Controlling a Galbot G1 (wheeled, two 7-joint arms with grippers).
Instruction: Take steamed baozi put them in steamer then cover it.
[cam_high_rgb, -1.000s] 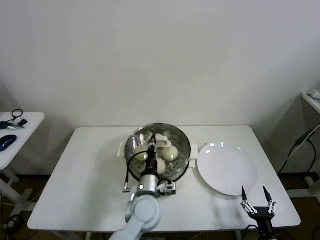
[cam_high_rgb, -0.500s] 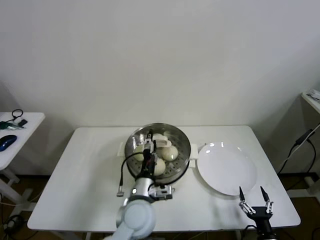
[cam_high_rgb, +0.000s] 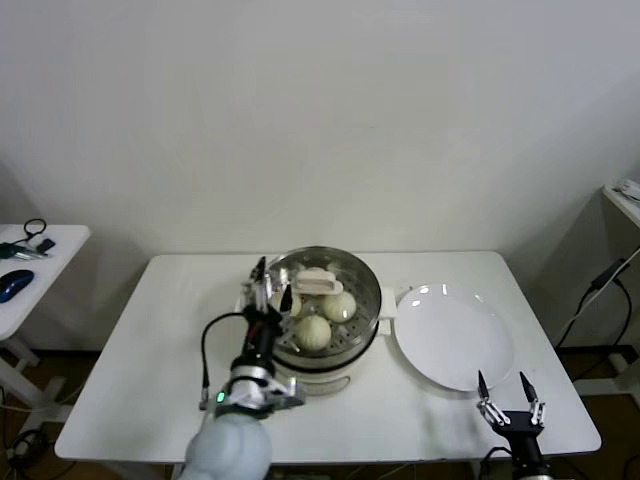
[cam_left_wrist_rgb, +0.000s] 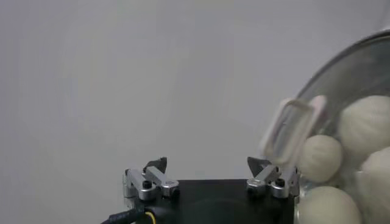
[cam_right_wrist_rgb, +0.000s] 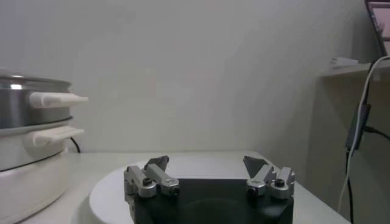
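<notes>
The steamer (cam_high_rgb: 362, 322) stands mid-table with the clear glass cover on it; the cover's cream handle (cam_high_rgb: 318, 283) is on top. Four baozi show through the glass, one at the front (cam_high_rgb: 313, 333). My left gripper (cam_high_rgb: 270, 285) is open and empty, just left of the steamer's rim and apart from the handle. In the left wrist view the gripper (cam_left_wrist_rgb: 207, 167) is open, with the handle (cam_left_wrist_rgb: 292, 128) and baozi (cam_left_wrist_rgb: 320, 157) off to one side. My right gripper (cam_high_rgb: 508, 393) is open and empty at the table's front right; it also shows in its wrist view (cam_right_wrist_rgb: 207, 164).
A flat white plate (cam_high_rgb: 452, 335) lies right of the steamer, bare; its rim (cam_right_wrist_rgb: 109, 189) and the steamer's side handles (cam_right_wrist_rgb: 58, 99) show in the right wrist view. A small side table (cam_high_rgb: 30, 270) with a few objects stands far left. A shelf (cam_high_rgb: 625, 195) is at the far right.
My left gripper has moved off the cover's handle, leftward to the steamer's left rim, and is open. The cover stays on the steamer. The right gripper has barely moved.
</notes>
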